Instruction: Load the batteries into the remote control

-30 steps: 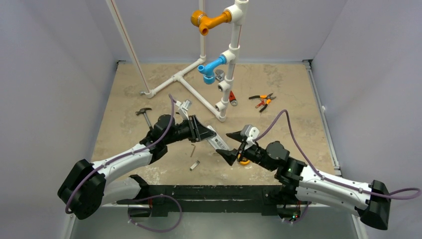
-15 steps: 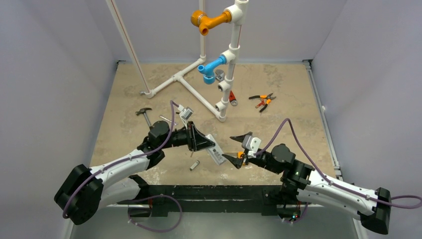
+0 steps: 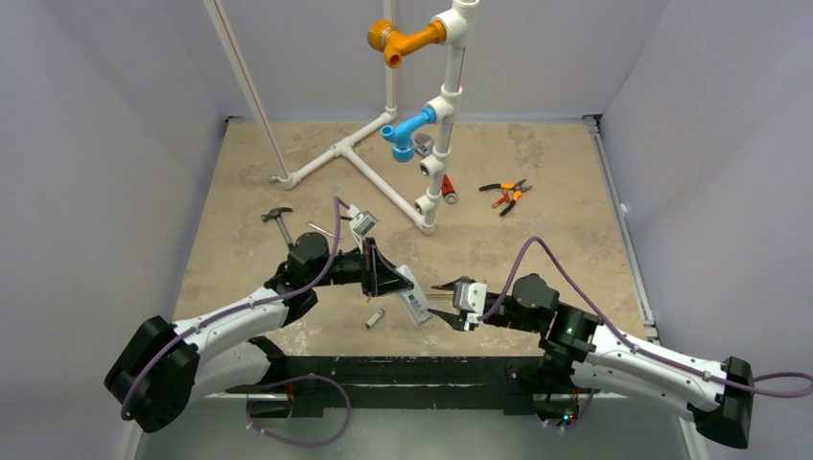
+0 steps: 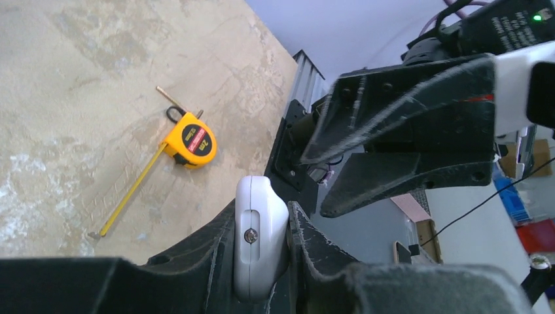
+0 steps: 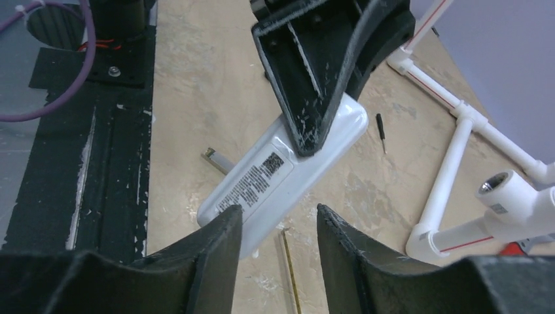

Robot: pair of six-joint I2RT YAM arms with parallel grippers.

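Note:
My left gripper [image 3: 388, 278] is shut on one end of the remote control [image 3: 413, 302], a slim white handset held above the table with its labelled back up. In the left wrist view the remote's end [image 4: 259, 235] is pinched between both fingers. My right gripper [image 3: 449, 305] faces it from the right, open, with nothing between its jaws. In the right wrist view the remote's free end [image 5: 275, 176] lies just ahead of the right gripper [image 5: 280, 229], over its left fingertip. A small grey cylinder on the table looks like a battery.
A small grey cylinder [image 3: 376, 319] and a thin black tool [image 3: 372, 287] lie on the table to the left of the remote. A yellow tape measure [image 4: 190, 140] has its blade pulled out. Farther back are a hammer [image 3: 278, 222], pliers [image 3: 506, 194] and a white pipe frame [image 3: 383, 182].
My left arm has brought the remote toward the near edge. My right gripper has moved toward the near edge, and its jaws have narrowed.

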